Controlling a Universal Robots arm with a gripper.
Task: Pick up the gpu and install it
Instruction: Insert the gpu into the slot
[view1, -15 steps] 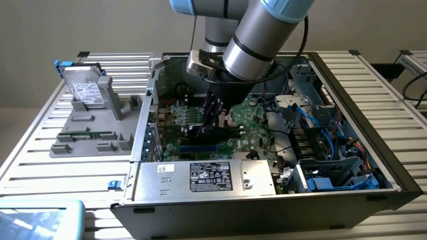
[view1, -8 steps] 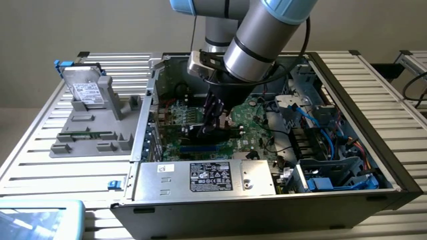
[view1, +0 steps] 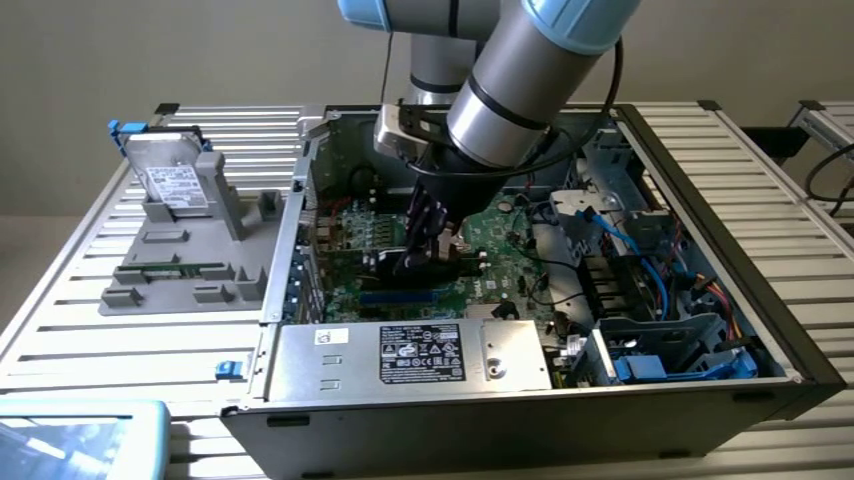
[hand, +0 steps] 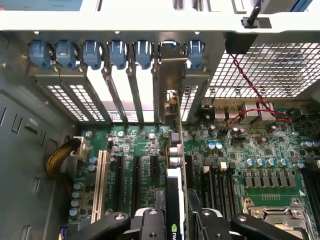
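Install step in hand, pick looks done. The gripper (hand: 177, 222) is clamped on the gpu (hand: 174, 187), black fingers pressed on both faces. The card stands edge-on inside the open case (view1: 787, 340), over the motherboard (hand: 250, 150). It sits in line with the long black slots (hand: 137, 175), its silver end bracket (hand: 172, 85) up against the rear slot openings, under the row of blue clips (hand: 115, 52).

I can't tell if the edge connector is in a slot yet (the card body hides the contact line). My read: seating calls for a square, straight push with the bracket tracking its opening.

Thin rigid board, glossy black cooler, stamped metal bracket. The slot covers are perforated sheet steel.
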